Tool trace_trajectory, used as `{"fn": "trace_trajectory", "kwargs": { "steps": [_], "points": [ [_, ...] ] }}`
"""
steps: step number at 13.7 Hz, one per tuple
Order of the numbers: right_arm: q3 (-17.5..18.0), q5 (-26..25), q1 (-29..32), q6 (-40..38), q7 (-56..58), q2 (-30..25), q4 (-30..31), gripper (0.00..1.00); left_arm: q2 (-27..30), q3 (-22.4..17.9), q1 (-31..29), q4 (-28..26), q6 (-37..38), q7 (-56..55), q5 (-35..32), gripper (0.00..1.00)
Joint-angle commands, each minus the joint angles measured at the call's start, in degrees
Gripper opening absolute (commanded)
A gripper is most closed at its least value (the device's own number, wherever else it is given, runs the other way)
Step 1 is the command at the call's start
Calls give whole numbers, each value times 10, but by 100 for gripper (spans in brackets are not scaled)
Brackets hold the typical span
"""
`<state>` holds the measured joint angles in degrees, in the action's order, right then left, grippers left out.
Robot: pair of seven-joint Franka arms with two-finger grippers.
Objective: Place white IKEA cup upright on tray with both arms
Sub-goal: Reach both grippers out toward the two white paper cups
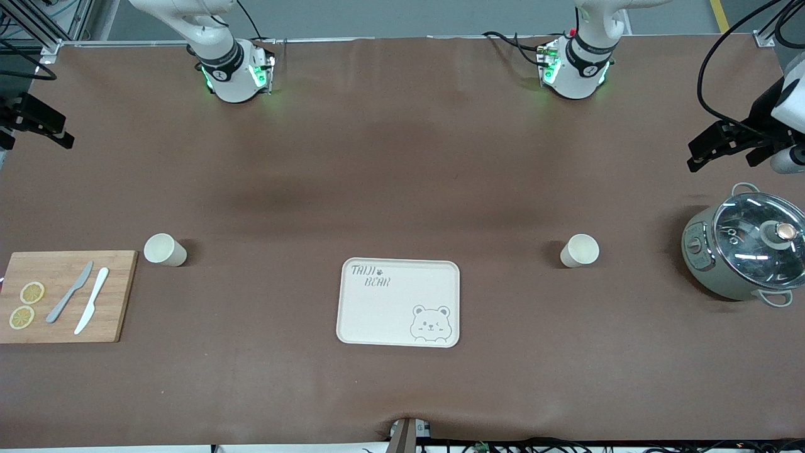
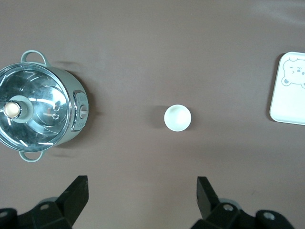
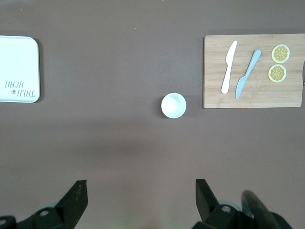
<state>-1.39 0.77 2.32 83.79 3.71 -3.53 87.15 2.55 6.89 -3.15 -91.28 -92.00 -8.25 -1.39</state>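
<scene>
1. Brown table (image 1: 402,189) fills the front view. Task not started, by the look of it.
2. Nearest the camera, lower centre of the frame: tray (image 1: 377,314), lying flat, bear print at one corner, nothing on it.
3. At about the same depth, at the right arm's end: cutting board (image 1: 119,296) with two knives (image 1: 82,301) and two lemon slices (image 1: 26,305). Not part of the job, so keep off it.
4. Slightly farther up the frame are two white cups, both standing mouth-up on the table, well apart from the tray. The board-side cup (image 1: 165,250) is just beside the board's corner. The pot-side cup (image 1: 579,250) sits between the tray and the pot (image 1: 745,251), whose glass lid is on.
5. Upper edges of the frame: the right gripper (image 3: 141,186) hangs high over the right arm's end and the left gripper (image 2: 143,183) high over the left arm's end. Both have their jaws spread wide and hold nothing. Each wrist view looks straight down on its own cup.
6. Step in hand, my read: approach and grasp.
   - Centre the jaws over the cup and descend vertically.
   - Pinch across the wall or rim so the cup stays upright.
   - Left arm: watch clearance to the pot.
   - Drop the cups at separate spots on the tray, one arm at a time, so the wrists don't clash.
</scene>
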Motion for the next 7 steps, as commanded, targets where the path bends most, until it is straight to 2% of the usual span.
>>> {"fn": "trace_trajectory", "kwargs": {
  "steps": [1,3,6,7],
  "points": [
    [4,-9,5,-1,-5,3,-7,100,-2,0,1,11,9,11,-12,100],
    [4,-9,7,-1,-5,5,-8,100,-6,0,1,15,9,10,-11,100],
    [3,-9,8,0,-4,6,-8,100,-48,-1,2,51,10,10,-14,100],
    [3,-7,8,0,-3,11,-10,100,-54,1,2,48,10,7,-13,100]
  ]
}}
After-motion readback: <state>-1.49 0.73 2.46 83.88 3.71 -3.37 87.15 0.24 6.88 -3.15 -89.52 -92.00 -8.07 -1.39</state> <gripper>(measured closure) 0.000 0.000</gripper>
